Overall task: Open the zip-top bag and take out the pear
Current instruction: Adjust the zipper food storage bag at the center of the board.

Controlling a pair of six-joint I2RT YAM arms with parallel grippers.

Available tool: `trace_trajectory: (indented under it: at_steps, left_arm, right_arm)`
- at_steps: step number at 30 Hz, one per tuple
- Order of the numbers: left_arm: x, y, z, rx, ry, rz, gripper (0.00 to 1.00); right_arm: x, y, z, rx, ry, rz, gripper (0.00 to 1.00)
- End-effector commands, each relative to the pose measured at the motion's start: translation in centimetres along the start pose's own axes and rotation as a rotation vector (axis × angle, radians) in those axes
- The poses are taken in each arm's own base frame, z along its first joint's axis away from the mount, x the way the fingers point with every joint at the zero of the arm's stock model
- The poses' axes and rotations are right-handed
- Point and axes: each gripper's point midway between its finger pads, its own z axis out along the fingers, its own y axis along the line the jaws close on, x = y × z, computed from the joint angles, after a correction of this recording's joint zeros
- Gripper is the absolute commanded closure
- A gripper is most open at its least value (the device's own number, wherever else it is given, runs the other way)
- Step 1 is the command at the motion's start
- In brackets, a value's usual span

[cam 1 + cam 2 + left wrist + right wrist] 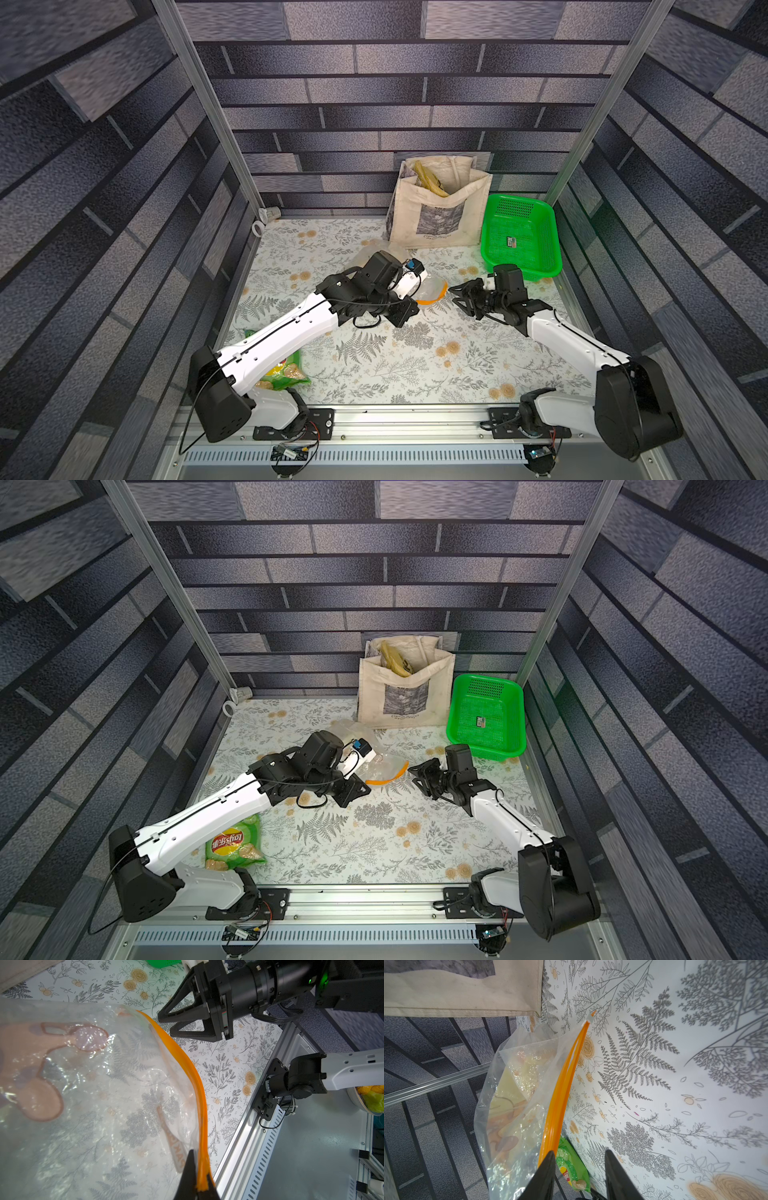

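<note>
Crinkly clear zip-top bag (pixel 99 1088) sits in the middle of the floral bench (pixel 374 365), just in front of the floppy beige cloth tote (pixel 440 216) — from above the left arm's wrist (pixel 374 278) hides most of it. The left fingers (pixel 188 1169) are clamped on its orange zip strip (pixel 187 1059); the right fingers (pixel 544 1176) are spread apart beside that strip (something pale yellow inside).

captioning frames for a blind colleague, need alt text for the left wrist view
The left gripper pinches the orange zip strip of a crinkly clear zip-top bag that fills most of the frame, over a floral table. The right gripper, jaws open, hovers close beside the strip's far end.
</note>
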Motion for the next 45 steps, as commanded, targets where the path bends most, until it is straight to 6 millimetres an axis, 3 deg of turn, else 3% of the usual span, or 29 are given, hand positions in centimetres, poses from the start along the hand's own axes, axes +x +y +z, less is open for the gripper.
trace_trajectory:
  at_steps: [1,26,36,45]
  left_arm:
    - [-1.5,-0.7,-1.4,0.005,-0.057,0.002,1.00]
    - [-1.6,-0.8,-1.7,0.007,-0.066,0.002,1.00]
    - [-1.1,-1.0,-1.2,0.022,-0.050,-0.009,1.00]
    - [-2.1,-1.6,-0.6,0.062,-0.058,0.015,1.00]
  right_arm:
    - [0.4,-0.5,0.5,0.013,0.020,0.002,0.59]
    - [0.3,1.4,2.1,-0.065,0.028,-0.006,0.56]
    - [-0.2,3.8,1.1,-0.151,-0.024,-0.061,0.44]
    - [0.6,6.3,0.8,-0.241,-0.030,-0.074,0.46]
